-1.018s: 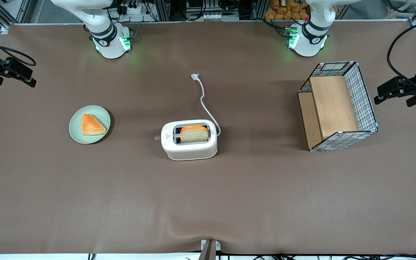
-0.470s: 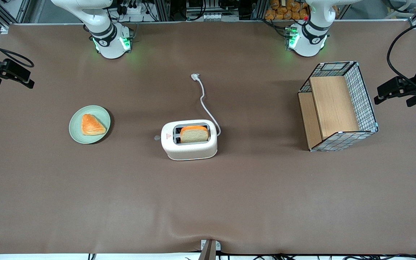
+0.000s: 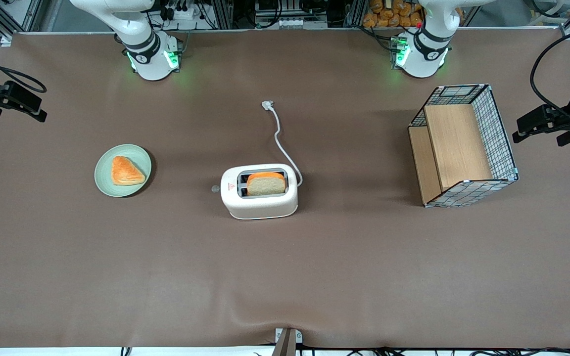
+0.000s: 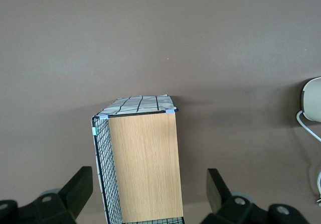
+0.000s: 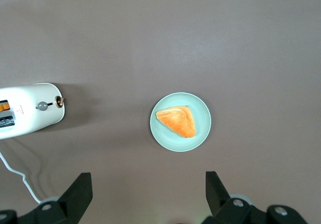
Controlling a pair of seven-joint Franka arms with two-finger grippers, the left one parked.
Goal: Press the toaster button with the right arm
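We are seeing the right arm [image 3: 136,34] holding its tool [image 5: 148,196] high above the worktop [image 3: 285,267], over the stretch near the plate [image 5: 203,121]; its two black fingers [image 5: 77,191] are standing wide apart, released, with nothing between them. In the front view the tool [image 3: 10,96] is showing as a dark shape at the working arm's end of the worktop, well apart from everything on it.

The toaster [image 3: 259,198] is sitting upright near the middle of the worktop, and a slice of bread [image 3: 265,184] is standing in one of its slots. The toaster button [image 3: 214,188] — a small grey knob — is sticking out of the narrow end that is facing the plate, and the wrist camera is showing that same knob [image 5: 42,105] on the toaster's end [image 5: 50,113], with a smaller brass-coloured stud just beside it. The tool is hanging well apart from the button, nearer the plate than the toaster.

On the pale green plate [image 3: 104,178] a triangular toasted piece [image 3: 125,171] is lying. The white cord [image 3: 280,138] is trailing from the toaster away from the front camera and is ending in a plug. Toward the parked arm's end a wire basket [image 3: 498,133] with wooden panels is lying on its side.

The worktop is wearing a plain brown cover, slightly rippled at the edge nearest the front camera — farther off, metal framing and cables are crowding the room.
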